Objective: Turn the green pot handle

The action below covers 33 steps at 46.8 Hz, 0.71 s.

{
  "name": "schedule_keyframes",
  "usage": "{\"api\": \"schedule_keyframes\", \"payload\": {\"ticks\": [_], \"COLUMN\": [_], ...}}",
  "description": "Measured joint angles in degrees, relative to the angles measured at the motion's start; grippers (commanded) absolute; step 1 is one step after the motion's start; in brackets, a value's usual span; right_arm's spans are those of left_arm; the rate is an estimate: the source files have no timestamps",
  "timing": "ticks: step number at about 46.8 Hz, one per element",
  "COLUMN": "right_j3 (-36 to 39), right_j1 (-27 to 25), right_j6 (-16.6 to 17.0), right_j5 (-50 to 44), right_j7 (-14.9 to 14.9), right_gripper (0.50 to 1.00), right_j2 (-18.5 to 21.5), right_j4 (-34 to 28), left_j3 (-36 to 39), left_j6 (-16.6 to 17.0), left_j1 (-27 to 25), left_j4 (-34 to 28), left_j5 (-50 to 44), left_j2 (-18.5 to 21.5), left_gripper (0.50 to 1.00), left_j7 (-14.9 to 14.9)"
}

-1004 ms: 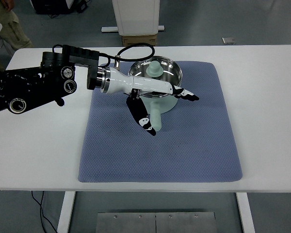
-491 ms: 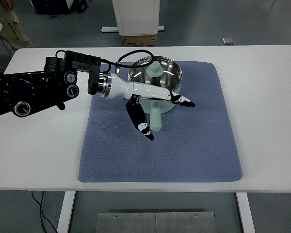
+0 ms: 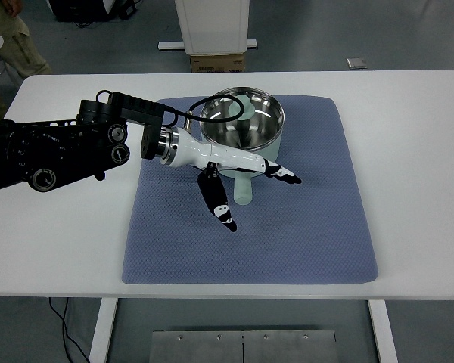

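Fingers [image 3: 284, 174] spread, gripping nothing, left hand [image 3: 242, 170] crossing the pale handle [image 3: 244, 190] of the green pot [image 3: 246, 125], which sits far-centre on the blue mat [image 3: 318, 227], handle pointing toward the near edge, open mat right and front.

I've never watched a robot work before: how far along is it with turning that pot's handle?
The left hand has reached the green pot on the blue mat. Its fingers are spread over the handle, not gripping. The handle points toward the table's near edge; whether more turning remains isn't clear.
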Motion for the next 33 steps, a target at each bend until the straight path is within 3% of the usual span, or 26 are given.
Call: {"api": "schedule_keyframes", "payload": {"ticks": [33], "right_j3": [0.0], "right_j1": [0.0], "right_j6": [0.0], "right_j5": [0.0], "right_j7": [0.0], "right_gripper": [1.000], "right_j2": [0.0], "right_j4": [0.0], "left_j3": [2.3], "left_j6": [0.1], "left_j1": [-0.1], "left_j4": [0.0], "left_j5": [3.7], "left_j2": [-0.6], "left_gripper": [1.000], "left_j7": [0.0]}}
